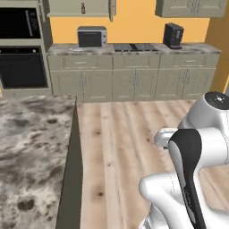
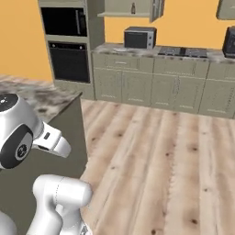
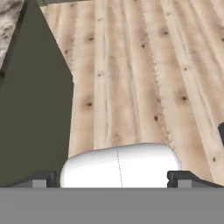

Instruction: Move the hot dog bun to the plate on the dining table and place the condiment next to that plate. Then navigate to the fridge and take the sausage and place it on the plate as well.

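Hand view is giving you the gripper looking down at the wooden floor, its finger tips sitting wide apart and gripping nothing. You are seeing a marble-topped island counter running along the left, its dark side panel dropping to the floor. Across the room, a microwave, a cooktop and a black coffee machine are sitting on the far counter; a wall oven is standing left. You are not getting the bun, condiment or plate anywhere.
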Motion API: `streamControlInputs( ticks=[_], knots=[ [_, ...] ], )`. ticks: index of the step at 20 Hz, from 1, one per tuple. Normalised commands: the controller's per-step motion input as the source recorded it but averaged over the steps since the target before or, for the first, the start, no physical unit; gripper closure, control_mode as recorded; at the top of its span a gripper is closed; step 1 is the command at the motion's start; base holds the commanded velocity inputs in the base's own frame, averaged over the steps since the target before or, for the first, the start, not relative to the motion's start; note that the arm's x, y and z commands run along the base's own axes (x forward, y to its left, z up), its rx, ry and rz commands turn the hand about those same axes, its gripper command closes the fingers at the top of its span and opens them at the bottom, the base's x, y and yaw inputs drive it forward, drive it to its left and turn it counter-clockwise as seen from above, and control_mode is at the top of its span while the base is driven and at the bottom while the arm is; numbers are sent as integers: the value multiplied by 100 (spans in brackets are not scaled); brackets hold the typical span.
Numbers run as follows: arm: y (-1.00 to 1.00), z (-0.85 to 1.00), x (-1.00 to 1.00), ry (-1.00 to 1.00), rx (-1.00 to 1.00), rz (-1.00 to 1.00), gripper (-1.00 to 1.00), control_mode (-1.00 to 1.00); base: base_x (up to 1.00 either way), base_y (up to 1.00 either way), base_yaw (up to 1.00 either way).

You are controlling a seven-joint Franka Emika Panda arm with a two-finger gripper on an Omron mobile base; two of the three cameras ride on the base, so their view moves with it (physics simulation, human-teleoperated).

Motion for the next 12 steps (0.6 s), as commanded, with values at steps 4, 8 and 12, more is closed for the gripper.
streamControlInputs(
  ticks=[4,8,12],
  knots=[
    [0,0,0,0,0,0,-100,100,100,-50,39],
    [0,0,0,0,0,0,-100,100,100,-36,7],
    [0,0,0,0,0,0,-100,100,99,-14,-5]
  ],
)
